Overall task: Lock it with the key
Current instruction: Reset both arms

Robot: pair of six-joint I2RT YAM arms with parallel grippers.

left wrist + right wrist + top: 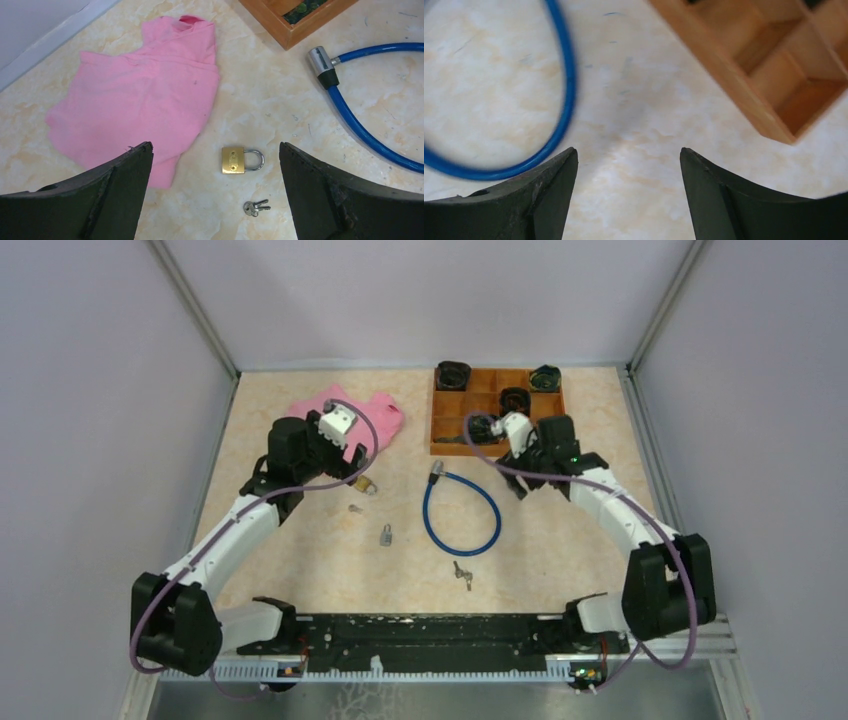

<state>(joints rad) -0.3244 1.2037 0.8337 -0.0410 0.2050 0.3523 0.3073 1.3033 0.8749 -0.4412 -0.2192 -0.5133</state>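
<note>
Marbled tabletop (pixel 260 100), pink cloth (pixel 135 95) beside brass padlock (pixel 233 160), blue cable (pixel 360 125), wooden tray (pixel 285 30)

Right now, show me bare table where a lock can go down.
Free: between pink cloth and wooden tray; the stretch left of the silver padlock. Crowded: around brass padlock, small keys and blue cable.

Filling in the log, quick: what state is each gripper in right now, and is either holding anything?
Left gripper: open, holding nothing.
Right gripper: open, holding nothing.
</note>
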